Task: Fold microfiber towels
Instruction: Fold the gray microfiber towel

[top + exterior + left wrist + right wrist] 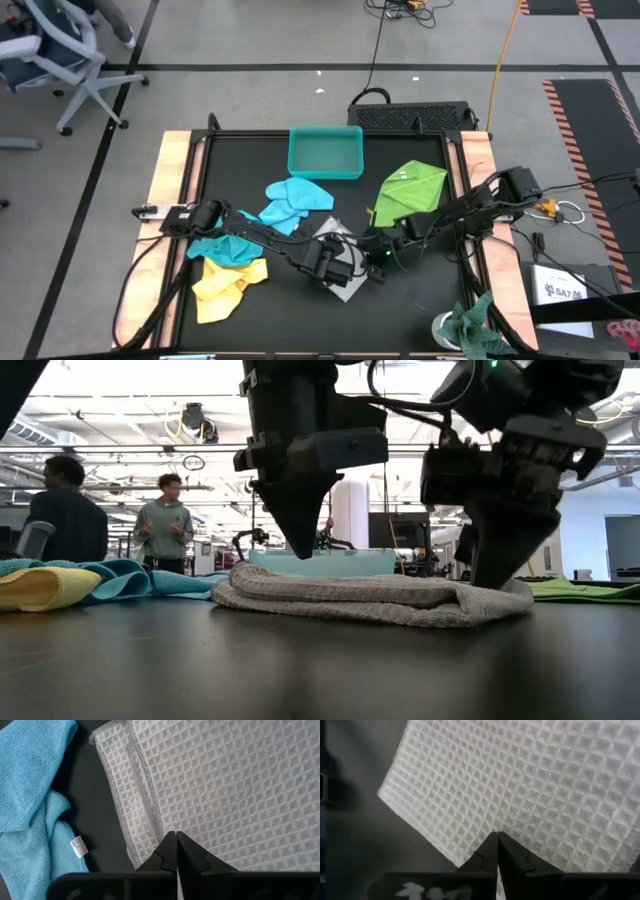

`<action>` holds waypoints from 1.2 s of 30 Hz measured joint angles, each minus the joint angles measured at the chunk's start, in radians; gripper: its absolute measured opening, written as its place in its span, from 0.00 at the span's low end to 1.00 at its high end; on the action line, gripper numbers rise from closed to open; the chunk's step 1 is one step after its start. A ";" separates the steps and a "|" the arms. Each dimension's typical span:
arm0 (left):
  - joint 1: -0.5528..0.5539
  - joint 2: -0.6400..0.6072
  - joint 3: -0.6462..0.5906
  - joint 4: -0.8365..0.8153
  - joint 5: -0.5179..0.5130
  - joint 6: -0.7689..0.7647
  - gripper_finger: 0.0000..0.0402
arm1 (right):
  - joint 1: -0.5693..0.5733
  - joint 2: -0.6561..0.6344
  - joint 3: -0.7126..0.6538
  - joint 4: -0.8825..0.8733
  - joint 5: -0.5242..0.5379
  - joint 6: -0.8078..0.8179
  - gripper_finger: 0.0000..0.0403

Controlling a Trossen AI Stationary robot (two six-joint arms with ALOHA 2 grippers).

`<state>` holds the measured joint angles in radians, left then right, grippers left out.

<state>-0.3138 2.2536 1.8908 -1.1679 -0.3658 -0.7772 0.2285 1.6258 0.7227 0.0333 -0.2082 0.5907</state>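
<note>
both at the pale grey towel (342,262) at table centre: left gripper shut just above it, right gripper pinched shut at one edge. risks lifting only the top layer and spoiling the fold. beyond, light blue towel (296,201) and lime green towel (410,190) waiting.

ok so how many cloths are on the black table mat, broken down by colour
pale grey waffle-weave towel, under both grippers: 1
lime green microfiber towel: 1
light blue microfiber towel: 1
turquoise microfiber towel: 1
yellow microfiber towel: 1
total: 5
</note>
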 joint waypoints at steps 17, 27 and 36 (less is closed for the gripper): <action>-0.003 0.085 -0.003 0.102 0.027 -0.001 0.00 | -0.006 -0.079 0.000 -0.225 0.000 -0.110 0.00; -0.060 0.090 -0.002 0.213 0.084 -0.134 0.00 | -0.056 -0.096 0.000 -0.301 0.052 -0.302 0.00; -0.121 0.074 -0.004 0.194 0.086 -0.258 0.00 | -0.119 -0.094 -0.001 -0.209 -0.112 -0.283 0.00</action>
<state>-0.4352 2.3276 1.8866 -0.9739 -0.2798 -1.0351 0.1095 1.5315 0.7213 -0.1758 -0.3198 0.3072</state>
